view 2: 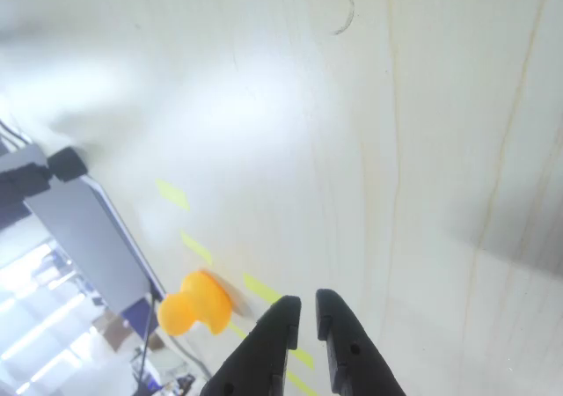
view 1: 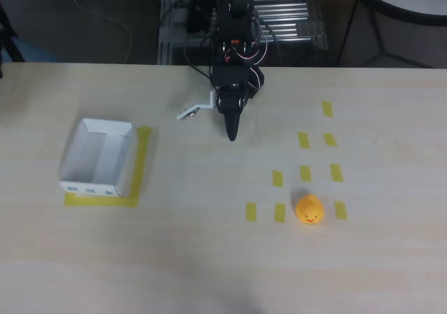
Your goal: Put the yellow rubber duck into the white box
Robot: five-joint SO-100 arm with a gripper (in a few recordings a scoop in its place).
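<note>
Duck (view 1: 309, 209) far from box (view 1: 99, 158)

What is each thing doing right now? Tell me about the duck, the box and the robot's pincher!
Duck: sitting on the table among yellow tape strips, not held, far from the box.
Box: open on top, empty, resting on a yellow tape outline.
Gripper: nearly shut, holding nothing, up over the table between box and duck.

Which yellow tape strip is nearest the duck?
The strip just left of the duck in the overhead view, in the bottom row; the one on the duck's right sits slightly farther off.
</note>
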